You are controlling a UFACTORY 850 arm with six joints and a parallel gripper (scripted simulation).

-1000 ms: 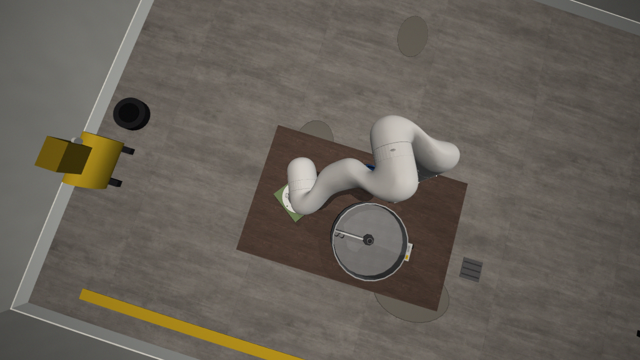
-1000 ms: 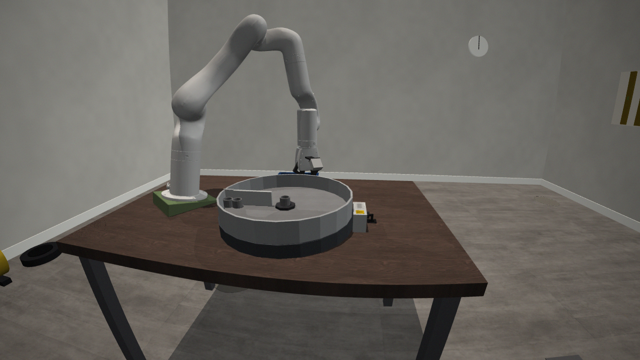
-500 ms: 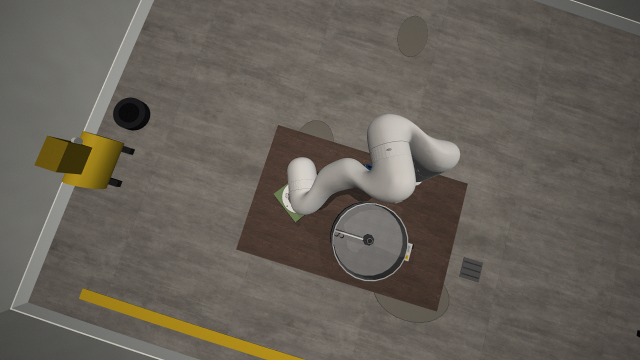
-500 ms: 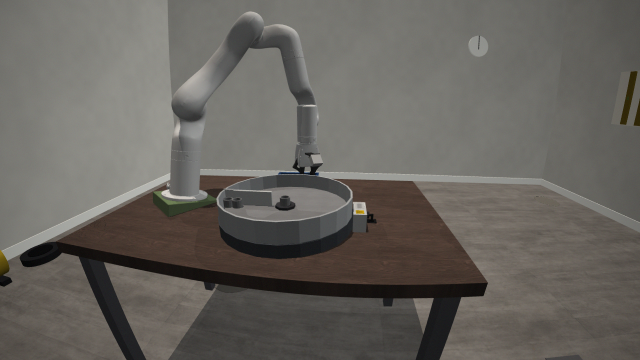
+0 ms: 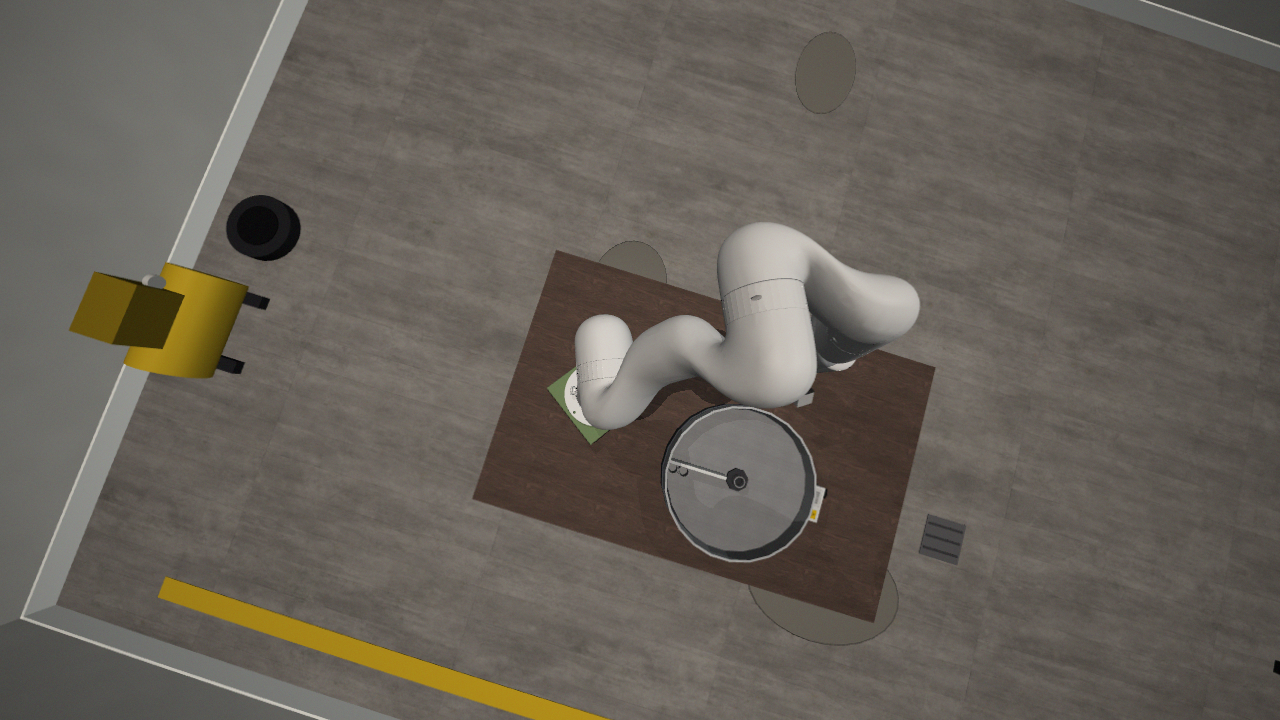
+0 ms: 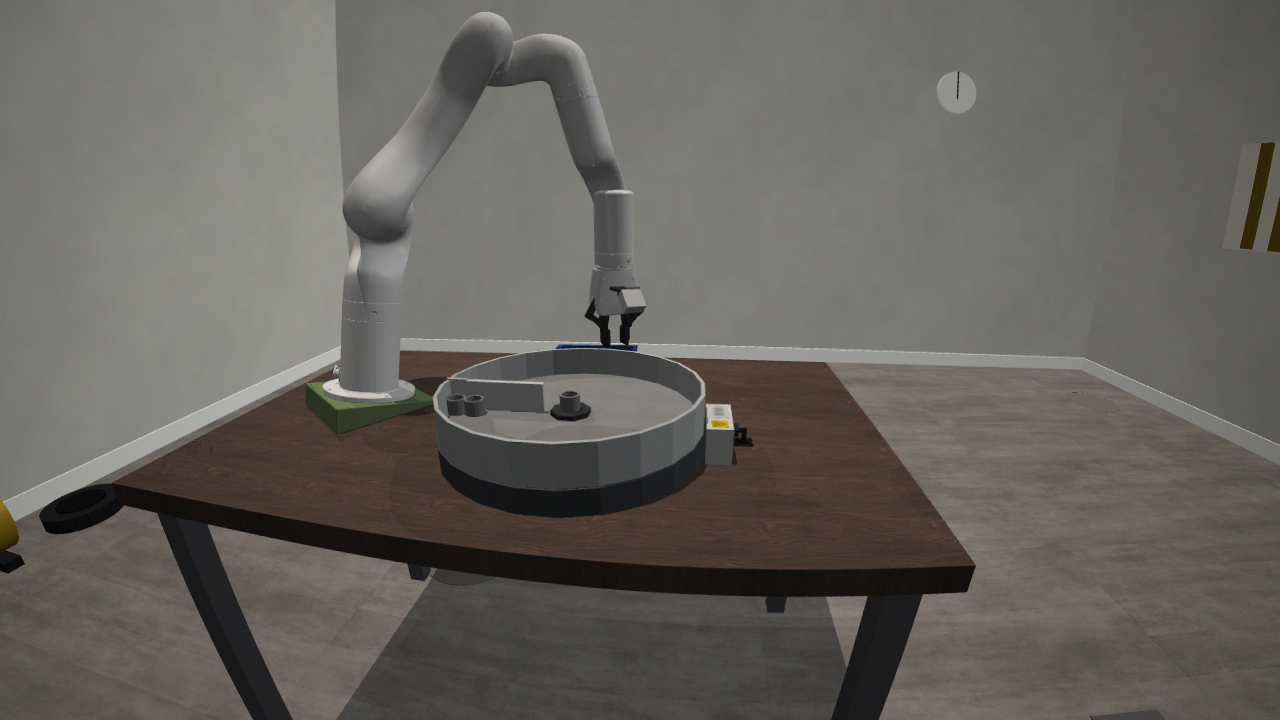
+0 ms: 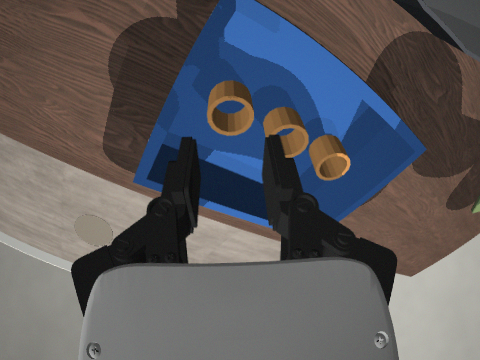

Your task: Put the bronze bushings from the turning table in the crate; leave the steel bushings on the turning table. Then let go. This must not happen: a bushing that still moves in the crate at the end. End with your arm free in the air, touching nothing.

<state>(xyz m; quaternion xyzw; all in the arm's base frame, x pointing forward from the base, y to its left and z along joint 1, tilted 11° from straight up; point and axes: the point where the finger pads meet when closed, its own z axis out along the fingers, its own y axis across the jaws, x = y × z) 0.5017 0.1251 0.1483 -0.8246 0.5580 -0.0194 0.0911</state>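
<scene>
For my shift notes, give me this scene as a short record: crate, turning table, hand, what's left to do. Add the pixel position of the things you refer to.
crate: blue point(image 7: 305, 50), holding three bronze bushings point(image 7: 241, 120) point(image 7: 295, 125) point(image 7: 327, 152)
turning table: round, walled point(image 5: 740, 528) point(image 6: 572, 461); two grey bushings point(image 5: 682, 471) point(image 6: 474, 406) by the divider point(image 5: 702, 469) point(image 6: 510, 395)
hand: open, nothing held point(image 6: 615, 342) point(image 7: 230, 137)
left to do: apparently nothing

Three bushings point(image 7: 230, 95) in the crate point(image 7: 320, 60), two others point(image 5: 677, 470) point(image 6: 465, 405) on the turning table point(image 5: 739, 537) point(image 6: 572, 461).

The pincer point(image 6: 615, 342) hangs open beyond the grey-walled turning table point(image 6: 572, 461).
</scene>
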